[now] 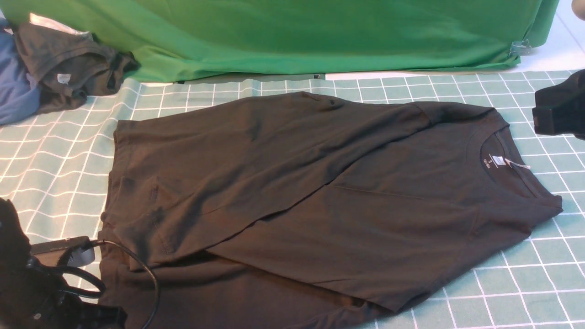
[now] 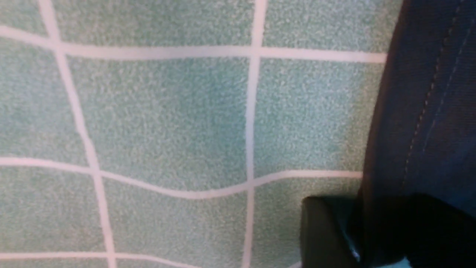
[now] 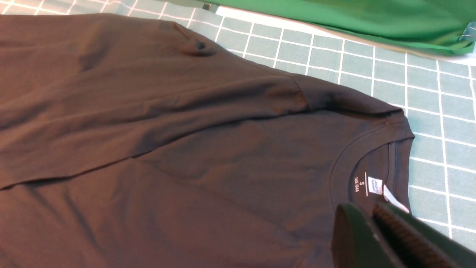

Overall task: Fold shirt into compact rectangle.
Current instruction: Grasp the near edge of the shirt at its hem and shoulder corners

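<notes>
Both sides of the shirt (image 1: 320,192) are folded in on the bench (image 1: 55,164), crosswise folds remain; the right tool (image 3: 375,238) is together and empty, the left tool (image 2: 364,234) I cannot tell.

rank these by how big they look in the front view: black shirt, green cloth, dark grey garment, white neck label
1. black shirt
2. green cloth, cropped by the frame's top and farther away
3. dark grey garment
4. white neck label
</notes>
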You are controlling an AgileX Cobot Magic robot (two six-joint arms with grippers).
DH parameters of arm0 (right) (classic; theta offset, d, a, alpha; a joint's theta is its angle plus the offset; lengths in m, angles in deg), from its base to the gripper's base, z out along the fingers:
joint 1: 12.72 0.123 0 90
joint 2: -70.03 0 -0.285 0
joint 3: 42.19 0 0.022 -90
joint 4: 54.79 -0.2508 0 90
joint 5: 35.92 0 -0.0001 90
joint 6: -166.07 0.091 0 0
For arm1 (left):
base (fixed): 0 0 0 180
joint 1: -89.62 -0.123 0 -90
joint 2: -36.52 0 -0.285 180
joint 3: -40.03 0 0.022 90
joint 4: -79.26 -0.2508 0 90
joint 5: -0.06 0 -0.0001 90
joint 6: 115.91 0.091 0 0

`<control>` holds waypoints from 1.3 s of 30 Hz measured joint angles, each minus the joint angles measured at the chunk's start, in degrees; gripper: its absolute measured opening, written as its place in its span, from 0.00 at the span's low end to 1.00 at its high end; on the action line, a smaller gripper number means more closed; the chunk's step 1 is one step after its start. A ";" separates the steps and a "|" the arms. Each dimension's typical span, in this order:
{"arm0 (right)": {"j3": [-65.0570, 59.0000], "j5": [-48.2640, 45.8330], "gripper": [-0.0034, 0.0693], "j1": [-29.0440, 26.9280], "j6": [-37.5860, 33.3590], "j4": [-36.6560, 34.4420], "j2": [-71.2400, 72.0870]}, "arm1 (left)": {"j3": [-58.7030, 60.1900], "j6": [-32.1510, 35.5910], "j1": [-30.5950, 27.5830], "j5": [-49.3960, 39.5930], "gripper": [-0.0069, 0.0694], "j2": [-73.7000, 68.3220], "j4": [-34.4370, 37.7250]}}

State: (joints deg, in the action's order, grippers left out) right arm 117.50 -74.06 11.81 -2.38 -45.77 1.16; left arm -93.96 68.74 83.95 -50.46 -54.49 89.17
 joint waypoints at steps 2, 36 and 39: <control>0.00 0.00 0.15 0.00 0.00 0.00 0.00 | -0.09 0.35 -0.06 0.01 0.22 -0.08 -0.27; -8.60 -15.10 0.64 4.00 -36.80 -22.96 -16.83 | -0.55 -5.95 0.00 -13.24 0.10 23.11 -5.77; -9.54 -9.70 0.75 8.60 -40.49 -22.46 -21.95 | -0.55 -5.64 0.00 -12.48 0.10 23.11 -5.36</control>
State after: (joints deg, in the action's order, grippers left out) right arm 107.96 -83.76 20.40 -42.86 -68.23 -20.78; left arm -94.51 63.10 83.95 -62.94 -31.38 83.81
